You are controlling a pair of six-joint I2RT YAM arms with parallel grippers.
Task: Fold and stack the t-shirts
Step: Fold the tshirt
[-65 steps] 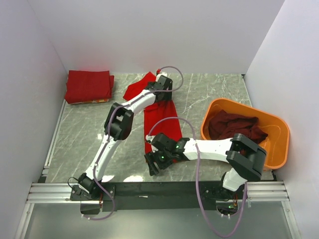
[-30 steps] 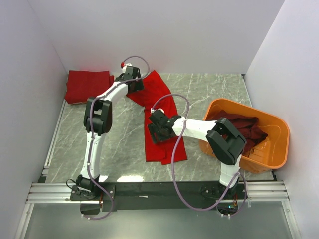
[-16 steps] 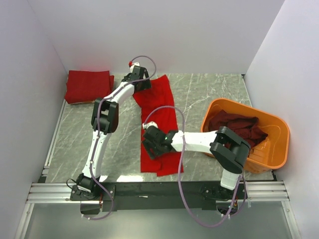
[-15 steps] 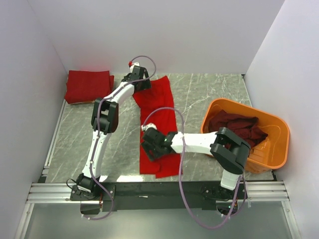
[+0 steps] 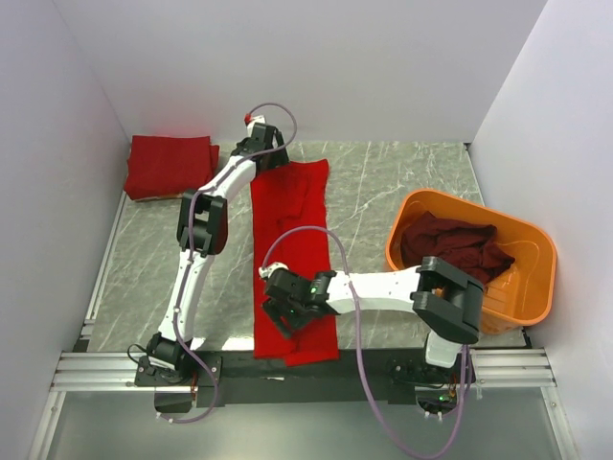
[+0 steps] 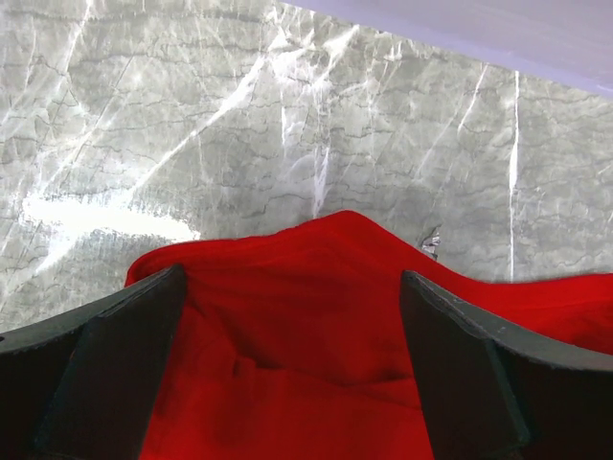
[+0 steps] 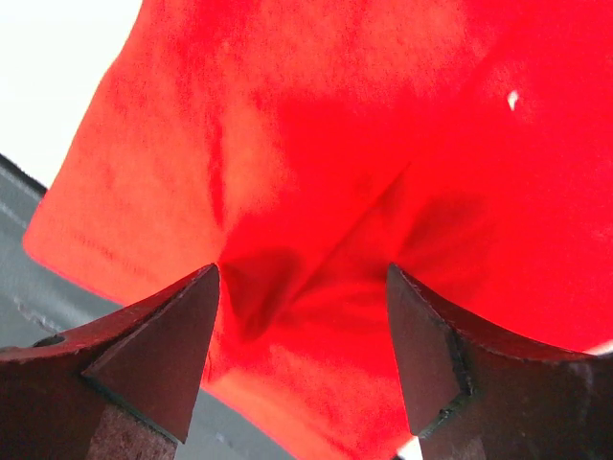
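We looked down on a grey, white-veined marble bench [image 5: 383, 182] shut in by plain white walls [image 5: 287, 67] on the left, far and right sides, with an aluminium rail [image 5: 115, 369] running along its near edge.

In the far left corner lay a folded stack of bright red t-shirts [image 5: 170, 165], square to the walls. Just right of it, at the far edge, the left gripper [image 5: 261, 153] sat over the top end of another red t-shirt [image 5: 292, 220]. In the wrist view its jaws stood as wide as they go, one on each side of a raised hump of red cloth [image 6: 316, 316], with nothing pinched between them and bare marble beyond.

That t-shirt stretched as a long, narrow strip down the middle of the bench, from the far edge to the near edge, where its lower end reached the rail.

The right gripper [image 5: 283, 311] was over the near end of the strip. Its jaws [image 7: 302, 278] were well apart above a creased dip in the cloth. They seemed to press into the fabric rather than clamp it, though the close view left us unsure of that contact.

Against the right wall sat an orange tub [image 5: 536, 235], holding a loose heap of dark maroon t-shirts [image 5: 450, 244].
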